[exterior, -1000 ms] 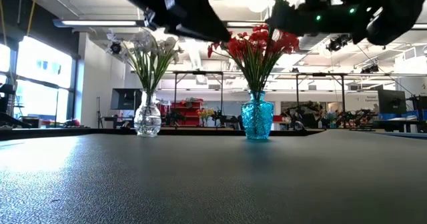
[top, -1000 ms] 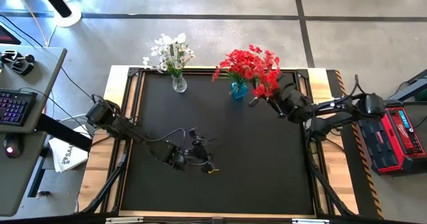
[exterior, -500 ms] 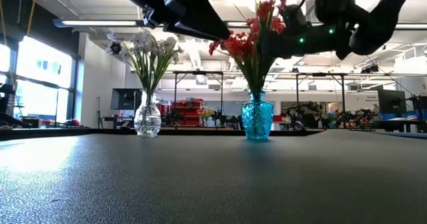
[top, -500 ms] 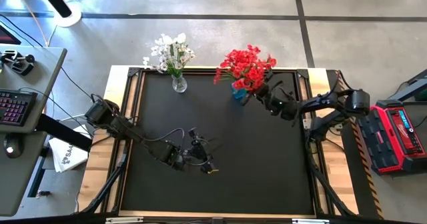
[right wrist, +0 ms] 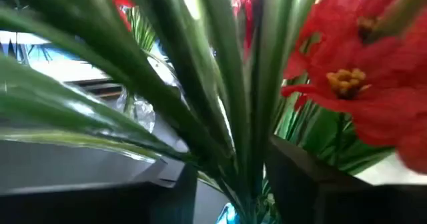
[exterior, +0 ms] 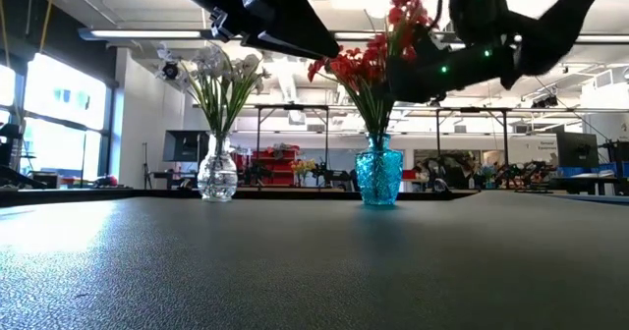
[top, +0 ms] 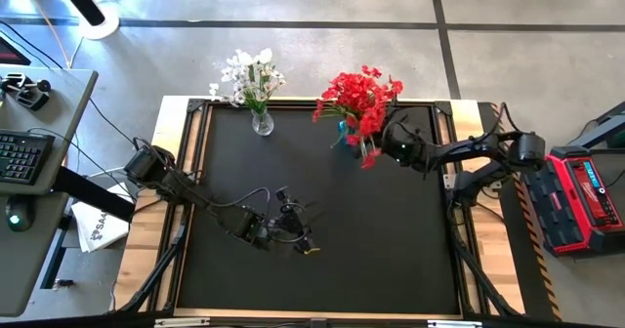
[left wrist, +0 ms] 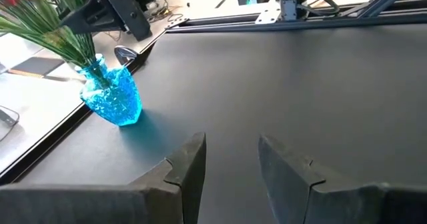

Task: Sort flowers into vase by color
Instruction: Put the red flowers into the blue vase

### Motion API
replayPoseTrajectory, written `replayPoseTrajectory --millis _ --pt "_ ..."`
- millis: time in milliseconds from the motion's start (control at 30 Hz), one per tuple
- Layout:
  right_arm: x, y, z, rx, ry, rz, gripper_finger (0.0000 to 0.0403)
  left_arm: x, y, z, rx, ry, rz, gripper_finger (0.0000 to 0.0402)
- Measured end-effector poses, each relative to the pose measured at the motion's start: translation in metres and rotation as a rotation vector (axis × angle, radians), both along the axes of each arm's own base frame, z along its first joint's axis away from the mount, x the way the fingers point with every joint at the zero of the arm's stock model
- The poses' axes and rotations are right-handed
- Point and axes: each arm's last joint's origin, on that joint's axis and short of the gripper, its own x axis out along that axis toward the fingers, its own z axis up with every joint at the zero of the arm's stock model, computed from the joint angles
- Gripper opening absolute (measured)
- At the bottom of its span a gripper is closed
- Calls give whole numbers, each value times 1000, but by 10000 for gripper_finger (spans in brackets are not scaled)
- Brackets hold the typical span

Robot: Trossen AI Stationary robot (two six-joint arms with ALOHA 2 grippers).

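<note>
High view. Right gripper (top: 383,141) sits just beside the blue vase (top: 348,130) at the far edge of the table (top: 322,260), reaching in from the right. Red flowers (top: 357,96) fill that vase; one red sprig (top: 368,150) hangs lower, next to the fingers, likely the one being delivered. White flowers (top: 248,74) stand in the clear vase (top: 262,123), well apart to the left. No loose stems visible on the table. Left gripper (top: 296,235) waits low over the table's middle, clear of both vases.

Low view. Blue vase (exterior: 378,172) and clear vase (exterior: 217,172) both upright. Red blooms (exterior: 369,60) only in blue, pale blooms (exterior: 221,67) only in clear: colours look fully separated. Right arm hangs just right of the red bunch.

Left wrist view. Left fingers (left wrist: 190,163) parted with nothing between them, pointed across bare table, the blue vase (left wrist: 113,97) off to the left.

Right wrist view. Right fingers (right wrist: 180,187) stand apart, green stems (right wrist: 230,111) running between them; gaps on both sides, so judged released, not clamped. Red bloom (right wrist: 347,84) close by. Stems appear to drop into the vase below.
</note>
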Motion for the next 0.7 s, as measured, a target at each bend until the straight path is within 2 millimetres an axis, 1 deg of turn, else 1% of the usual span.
replayPoseTrajectory --millis 133,267,467,600,700 --pt "3 0 14 52 117 4 175 0 0 1 -3 -7 1 124" --pt "3 0 35 123 257 -1 192 1 0 1 -7 -13 1 124" --pt "-2 2 66 223 423 12 194 1 0 0 -3 -6 1 124" --pt "-9 7 83 278 447 74 194 0 -1 0 -1 2 -3 124" --pt "-18 15 90 293 442 105 194 -1 -3 0 0 2 -9 124"
